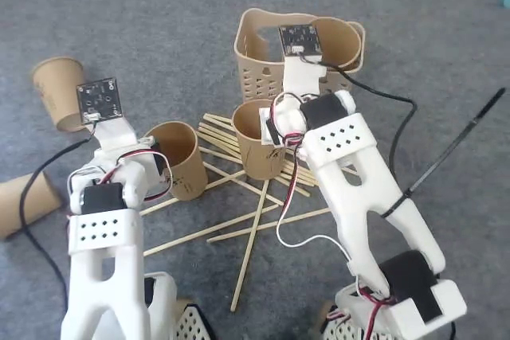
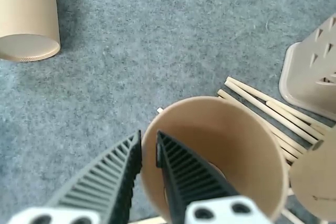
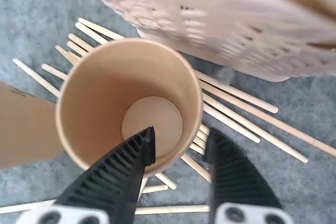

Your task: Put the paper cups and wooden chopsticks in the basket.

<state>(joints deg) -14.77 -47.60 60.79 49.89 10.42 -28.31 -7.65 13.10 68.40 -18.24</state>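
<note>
Jaws of the left gripper [image 2: 148, 139] are almost closed, pinching the wall of a brown paper cup [image 2: 226, 140], 1 finger inside and 1 outside. Jaws of the right gripper [image 3: 181, 131] stand partly open astride the wall of a 2nd brown paper cup [image 3: 105, 93] without clamping it. This cup stands among thin pale wooden chopsticks [image 1: 219, 137], just in front of the tan perforated plastic basket [image 1: 259, 69]. A 3rd cup [image 1: 343, 41] sits inside the basket. A 4th cup [image 1: 54, 93] lies on the grey carpet [image 1: 159, 37] beyond the left arm, and a 5th cup [image 1: 24, 205] lies beside that arm.
</note>
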